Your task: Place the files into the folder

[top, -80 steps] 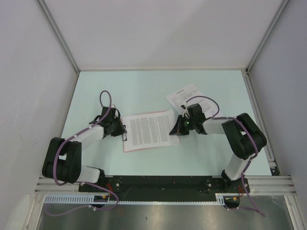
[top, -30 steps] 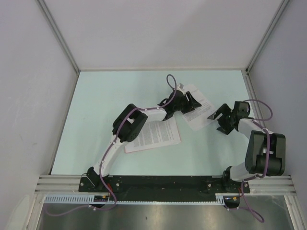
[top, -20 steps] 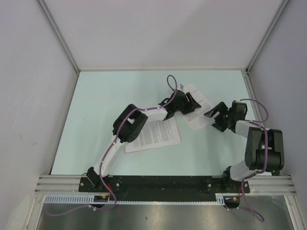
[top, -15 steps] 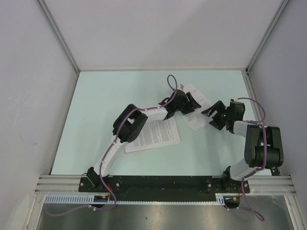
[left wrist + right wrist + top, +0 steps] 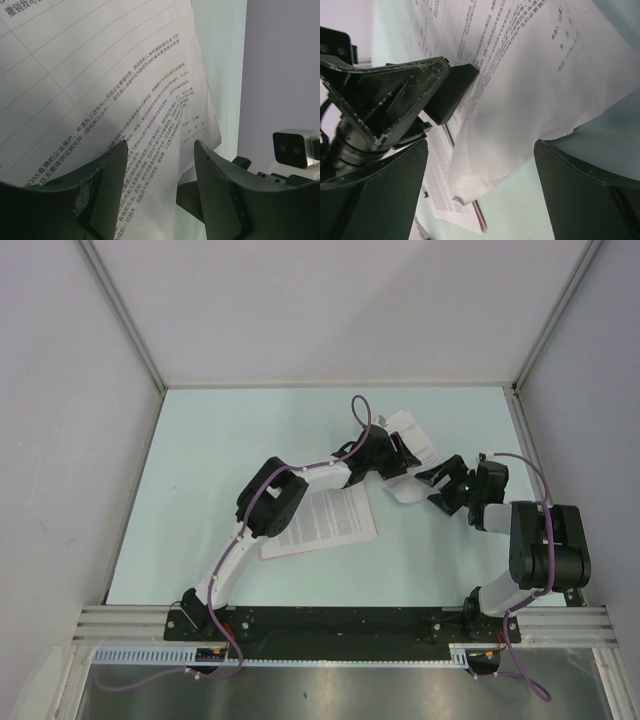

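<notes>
Well, I see the file (image 5: 413, 432) buckled, white w/ dense black txt. Left gripper (image 5: 160, 147) and right gripper (image 5: 481, 150) both gape apart at its edge.

The left arm (image 5: 270, 502) lay slantwise over the filed sheets (image 5: 330, 520), barring the near-left approach — left gripper (image 5: 401, 462) and right gripper (image 5: 432, 488), jaws apart, crowded the loose sheet (image 5: 408, 427). Bare tabletop (image 5: 220, 440) lay far-left and near-right.

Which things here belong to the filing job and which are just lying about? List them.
Job: curled loose sheet; printed sheet, lying on the pink folder.
Not the job: table; purple cables on the arms.
</notes>
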You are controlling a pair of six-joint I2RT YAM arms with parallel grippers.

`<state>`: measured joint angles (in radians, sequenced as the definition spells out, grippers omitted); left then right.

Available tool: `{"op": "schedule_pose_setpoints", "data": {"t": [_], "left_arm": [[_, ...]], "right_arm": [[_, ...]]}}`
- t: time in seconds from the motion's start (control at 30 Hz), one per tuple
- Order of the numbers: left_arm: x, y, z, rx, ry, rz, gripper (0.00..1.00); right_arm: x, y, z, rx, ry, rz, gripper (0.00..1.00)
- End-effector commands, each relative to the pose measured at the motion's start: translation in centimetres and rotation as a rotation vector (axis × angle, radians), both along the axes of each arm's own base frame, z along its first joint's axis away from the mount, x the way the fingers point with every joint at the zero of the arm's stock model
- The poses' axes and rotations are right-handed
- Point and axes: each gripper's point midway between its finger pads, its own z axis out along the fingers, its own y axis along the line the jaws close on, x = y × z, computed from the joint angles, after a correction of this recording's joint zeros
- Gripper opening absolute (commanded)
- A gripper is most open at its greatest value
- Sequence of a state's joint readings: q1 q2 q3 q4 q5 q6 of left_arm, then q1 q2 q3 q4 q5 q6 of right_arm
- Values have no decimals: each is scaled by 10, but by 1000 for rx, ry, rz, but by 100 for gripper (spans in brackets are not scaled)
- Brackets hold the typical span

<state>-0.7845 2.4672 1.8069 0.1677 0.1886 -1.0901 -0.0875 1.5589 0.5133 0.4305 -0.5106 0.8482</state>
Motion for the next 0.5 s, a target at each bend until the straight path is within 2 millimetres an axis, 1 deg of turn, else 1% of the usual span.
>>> {"op": "schedule_pose_setpoints", "data": {"t": [0.0,0.03,0.1,0.17,0.2,0.23,0.37,0.47], "left_arm": [[-16,-4,-12,39,28,-48,61],[-17,-4,-12,36,28,-51,62],[-19,-3,-14,40,33,-54,62],[-21,-3,-13,38,30,-58,62],[-21,-2,-14,41,32,-56,62],[-22,-2,-14,41,35,-57,62],[-29,-4,-17,41,46,-65,62],[-33,-6,-18,29,56,-68,62]], "right_arm": [[9,1,24,132,-46,-67,92],[12,1,29,151,-70,-71,93],[12,0,29,196,-41,-104,92],[9,-3,27,197,-16,-130,93],[11,-9,29,171,-23,-159,93],[6,-11,23,158,8,-174,93],[5,-22,22,140,-2,-206,94],[-7,-28,13,109,57,-223,94]]}}
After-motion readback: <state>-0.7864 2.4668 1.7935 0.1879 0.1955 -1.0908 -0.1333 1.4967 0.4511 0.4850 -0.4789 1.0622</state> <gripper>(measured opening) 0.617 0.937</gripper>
